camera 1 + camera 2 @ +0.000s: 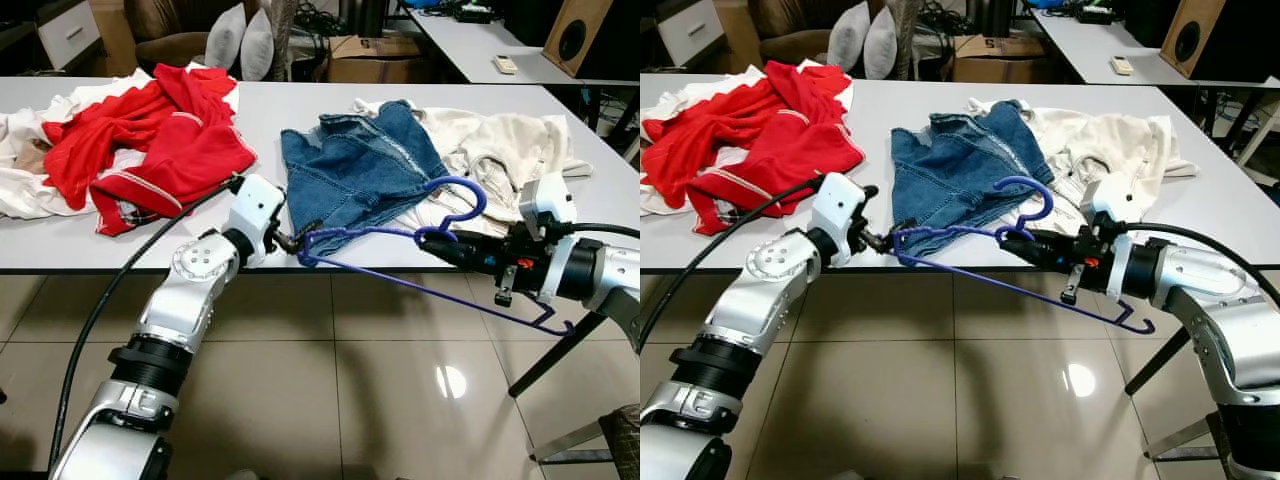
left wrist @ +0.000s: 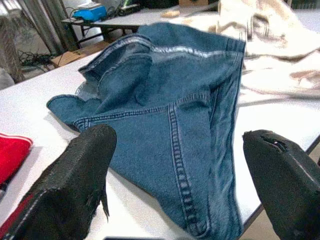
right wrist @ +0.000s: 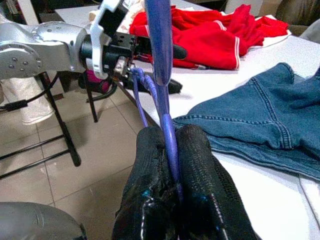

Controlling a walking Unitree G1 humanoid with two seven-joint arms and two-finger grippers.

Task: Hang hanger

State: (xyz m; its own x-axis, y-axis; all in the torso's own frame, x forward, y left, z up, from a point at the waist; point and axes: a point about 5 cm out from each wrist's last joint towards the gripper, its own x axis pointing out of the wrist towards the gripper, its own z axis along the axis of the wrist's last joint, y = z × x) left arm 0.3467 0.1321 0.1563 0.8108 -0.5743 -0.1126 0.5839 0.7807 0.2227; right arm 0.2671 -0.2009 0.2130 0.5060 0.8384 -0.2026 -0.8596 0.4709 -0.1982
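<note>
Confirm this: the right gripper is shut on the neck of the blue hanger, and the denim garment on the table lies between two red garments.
One thing is off. The denim garment lies between a red garment and a cream one, as the left eye view shows. The right gripper is indeed shut on the blue hanger.

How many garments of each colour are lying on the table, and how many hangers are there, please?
Red garment: 1
Blue denim garment: 1
Cream garments, one beside the denim, one partly under the red: 2
Purple hanger, clamped in the right pincer, its other end by the left pincer: 1
Total: 5
</note>
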